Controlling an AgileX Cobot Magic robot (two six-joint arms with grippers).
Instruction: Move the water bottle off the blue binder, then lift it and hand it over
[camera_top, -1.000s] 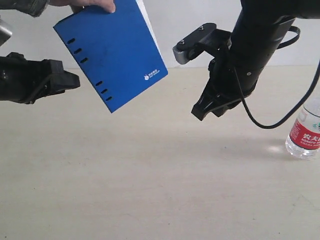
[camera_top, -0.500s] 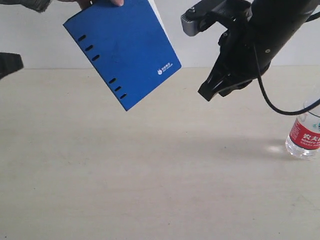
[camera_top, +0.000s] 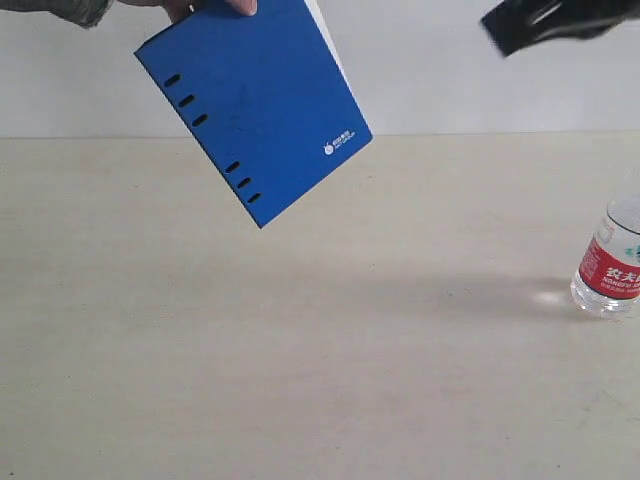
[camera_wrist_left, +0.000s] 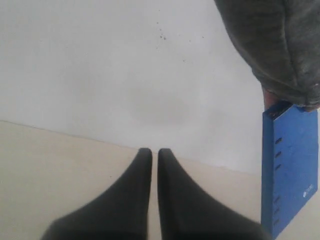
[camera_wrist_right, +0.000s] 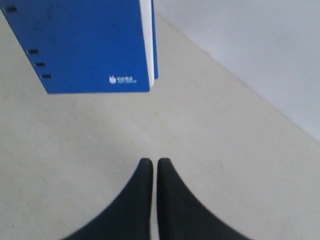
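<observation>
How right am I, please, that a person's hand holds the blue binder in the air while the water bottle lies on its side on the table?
Nearly: the water bottle stands upright on the table, not on its side, as the exterior view shows. A person's hand does hold the blue binder in the air.

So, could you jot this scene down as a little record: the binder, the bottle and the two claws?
blue binder: in the air, tilted, held at its top edge by a person's hand
water bottle: upright on the table, far right, well apart from the binder
left claw: shut, holding nothing
right claw: shut, holding nothing, above the table
</observation>
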